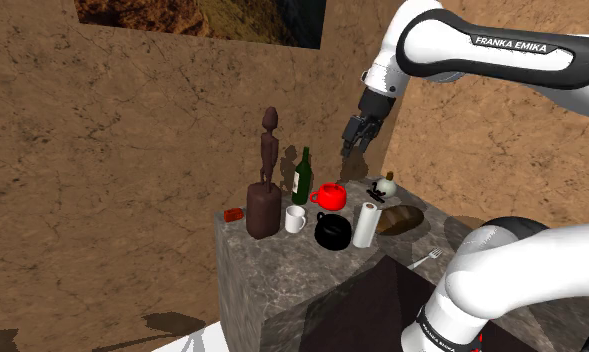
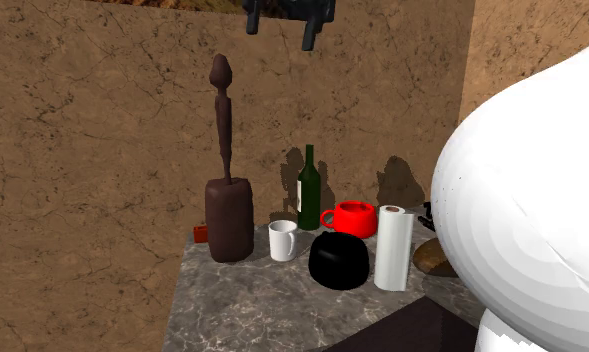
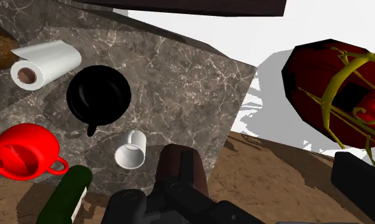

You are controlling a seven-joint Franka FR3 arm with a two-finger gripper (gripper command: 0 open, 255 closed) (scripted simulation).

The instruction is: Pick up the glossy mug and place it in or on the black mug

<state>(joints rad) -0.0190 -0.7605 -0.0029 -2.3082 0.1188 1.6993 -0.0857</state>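
Observation:
A shiny red mug (image 1: 330, 196) (image 2: 354, 217) (image 3: 23, 153) stands near the back of the marble-topped table (image 1: 282, 275), handle toward the green bottle. In front of it sits a round black mug (image 1: 331, 232) (image 2: 339, 260) (image 3: 98, 95), upright and empty. A small white mug (image 1: 295, 218) (image 2: 283, 240) (image 3: 130, 151) stands beside the black one. My gripper (image 1: 357, 135) (image 2: 280, 25) (image 3: 249, 207) hangs high above the back of the table, over the bottle and red mug. Its fingers stand apart and hold nothing.
A tall brown carved figure (image 1: 265, 190) and a green bottle (image 1: 302, 177) rise close to the mugs. A paper towel roll (image 1: 366, 224), a brown loaf (image 1: 400, 218), a fork (image 1: 427, 260) and a small reddish block (image 1: 233, 214) also lie on the table. Walls stand behind.

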